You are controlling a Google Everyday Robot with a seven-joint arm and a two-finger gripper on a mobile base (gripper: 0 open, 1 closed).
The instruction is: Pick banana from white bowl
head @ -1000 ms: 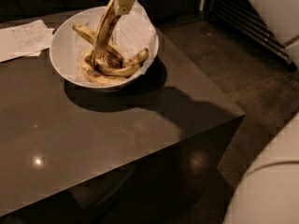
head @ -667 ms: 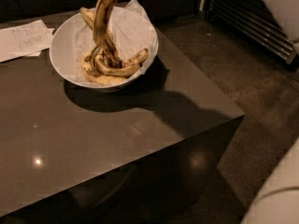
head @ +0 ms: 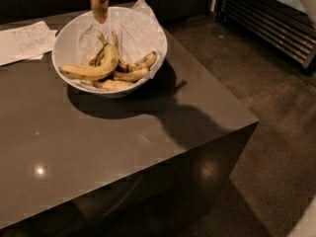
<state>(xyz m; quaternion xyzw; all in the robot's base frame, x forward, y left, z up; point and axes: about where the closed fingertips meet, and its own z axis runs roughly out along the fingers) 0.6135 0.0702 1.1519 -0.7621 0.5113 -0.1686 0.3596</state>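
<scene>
The brown-streaked, speckled banana (head: 99,3) hangs upright above the back rim of the white bowl (head: 70,35), clear of the fruit in it; only its lower end shows below the top edge of the view. My gripper is out of view above that edge, so its hold on the banana is hidden. In the bowl, which is lined with white paper (head: 139,27), lie a cleaner long yellow banana (head: 93,70) and short stubby bananas (head: 134,69).
The bowl stands near the back of a dark glossy table (head: 123,147), whose right edge drops to the floor (head: 266,107). A handwritten paper sheet (head: 24,41) lies at back left. A dark slatted grille (head: 271,23) stands at back right.
The streaked banana has risen out of the bowl, from resting among the other bananas to hanging clear above them. My gripper has moved up out of the view.
</scene>
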